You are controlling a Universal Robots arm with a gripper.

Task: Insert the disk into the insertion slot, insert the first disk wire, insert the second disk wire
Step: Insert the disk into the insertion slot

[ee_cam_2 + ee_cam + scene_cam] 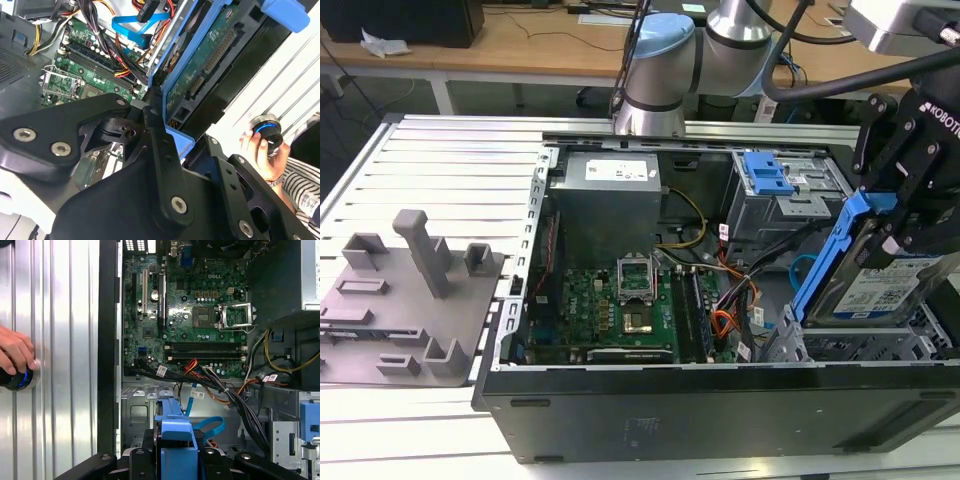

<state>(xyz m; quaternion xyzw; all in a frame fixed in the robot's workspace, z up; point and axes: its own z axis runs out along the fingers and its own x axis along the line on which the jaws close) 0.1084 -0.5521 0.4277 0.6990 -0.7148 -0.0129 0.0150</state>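
The black gripper [888, 222], fingers closed on the blue plastic carrier [822, 268] of the silver-grey disk [876, 288], held it tilted over the silver perforated insertion slot [860, 345], evidently to angle it in. Disk not yet seated.

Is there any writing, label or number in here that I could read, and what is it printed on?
Nothing here can be quoted with confidence.
disk: white label, print too small to read.
end effector, shut on the disk: white lettering, cut off at the exterior view's right edge.
power supply: sticker on top, too small to read.
cable tags: too small to read.
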